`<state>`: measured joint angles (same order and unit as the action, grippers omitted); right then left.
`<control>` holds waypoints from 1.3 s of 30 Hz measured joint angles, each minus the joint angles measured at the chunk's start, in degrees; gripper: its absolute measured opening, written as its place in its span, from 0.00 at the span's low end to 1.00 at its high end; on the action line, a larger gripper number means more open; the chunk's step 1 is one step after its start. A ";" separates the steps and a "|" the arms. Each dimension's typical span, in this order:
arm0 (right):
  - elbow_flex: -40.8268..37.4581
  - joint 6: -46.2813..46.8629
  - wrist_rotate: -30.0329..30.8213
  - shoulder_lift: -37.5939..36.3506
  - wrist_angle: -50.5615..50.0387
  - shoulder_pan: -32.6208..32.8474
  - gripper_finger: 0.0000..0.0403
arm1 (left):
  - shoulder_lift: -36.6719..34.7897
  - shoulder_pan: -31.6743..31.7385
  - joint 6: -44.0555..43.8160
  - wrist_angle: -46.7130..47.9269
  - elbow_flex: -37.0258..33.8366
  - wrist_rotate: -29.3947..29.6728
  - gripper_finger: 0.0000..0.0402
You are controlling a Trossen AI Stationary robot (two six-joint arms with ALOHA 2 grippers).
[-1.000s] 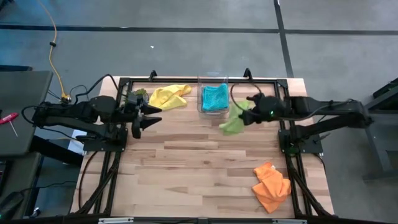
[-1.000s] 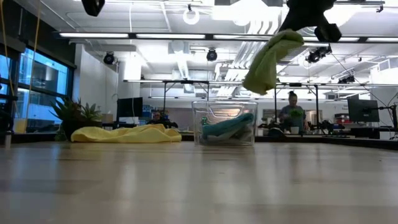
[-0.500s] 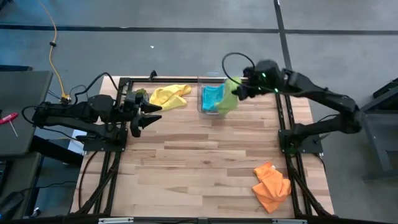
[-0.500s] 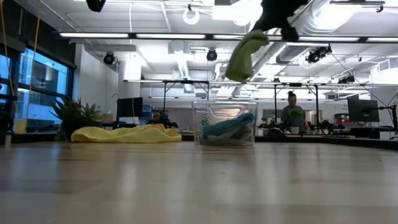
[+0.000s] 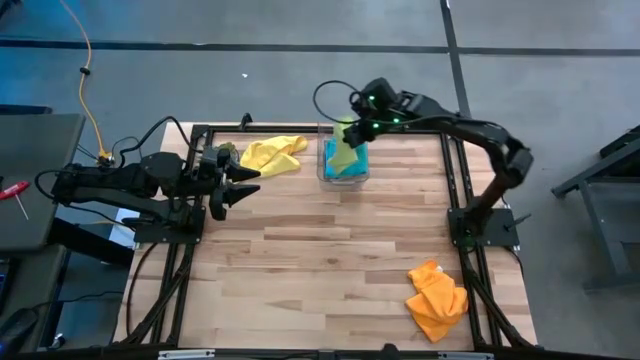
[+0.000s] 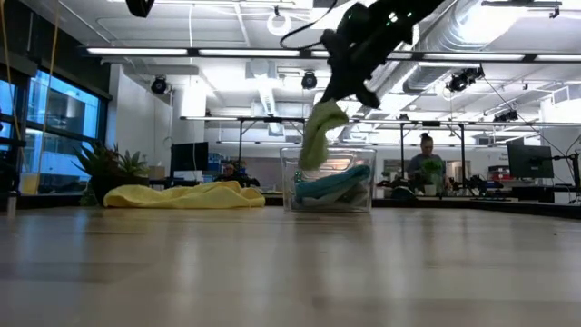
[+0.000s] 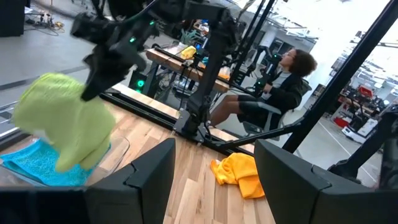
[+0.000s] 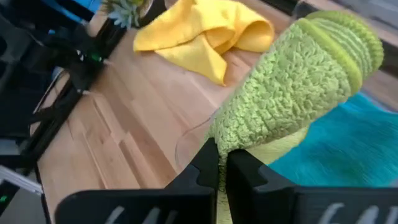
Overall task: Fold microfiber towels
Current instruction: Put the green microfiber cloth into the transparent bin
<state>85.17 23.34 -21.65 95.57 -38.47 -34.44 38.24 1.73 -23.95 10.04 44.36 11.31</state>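
My right gripper (image 5: pixel 358 122) is shut on a lime green towel (image 5: pixel 347 155), which hangs over a clear plastic box (image 6: pixel 329 182) at the table's far middle. A teal towel (image 5: pixel 348 168) lies inside the box. To the left of the box, a yellow towel (image 5: pixel 272 155) lies crumpled on the table. An orange towel (image 5: pixel 437 300) lies bunched near the front right corner. My left gripper (image 5: pixel 245 185) waits open at the table's left side, above the wood, touching nothing. My right gripper pinches a bunched part of the lime green towel (image 8: pixel 219 144) between its two shut fingers; how many layers, I cannot tell. The fingers slant down from the table's right and far side. The towel hangs slack below them (image 6: pixel 316 138), lifted clear, its lower end inside the box, below the rim.
A small green leafy clump (image 5: pixel 222 152) sits at the far left corner by the yellow towel. The bare wooden top (image 5: pixel 320 250) stretches across the middle and front. People sit at desks in the room beyond the table (image 6: pixel 427 168).
My right gripper has swung from the table's right side toward the far edge and then left, carrying the lime green towel. The towel has gone from right of the clear box to over it, and it hangs lower than before.
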 joint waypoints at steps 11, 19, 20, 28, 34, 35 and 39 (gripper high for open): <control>0.04 -0.28 -1.61 6.88 4.17 -1.08 0.00 | 0.00 0.01 0.16 0.00 0.00 1.38 0.52; 0.06 0.85 -0.81 6.88 -2.17 -4.30 0.00 | 0.00 0.01 0.15 0.00 0.00 3.04 0.52; 0.06 0.63 -0.81 6.88 -2.75 -4.52 0.00 | 0.00 0.01 0.15 0.00 0.00 3.04 0.52; 0.06 2.26 1.26 6.88 -3.32 -4.55 0.00 | 0.00 0.01 -0.01 0.00 0.00 3.04 0.52; 0.03 2.18 7.11 6.88 -10.76 -4.54 0.00 | 0.00 0.01 -0.04 0.00 0.00 3.04 0.52; -0.19 2.14 7.72 6.88 -11.24 -4.54 0.00 | 0.00 0.01 -0.04 0.00 0.00 3.04 0.52; -0.83 2.98 8.19 6.90 -11.28 -4.54 0.00 | 0.00 0.01 -0.04 0.00 0.00 3.04 0.52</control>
<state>84.33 26.31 -13.46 102.48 -49.75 -38.98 38.24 1.74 -23.99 10.04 44.36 14.35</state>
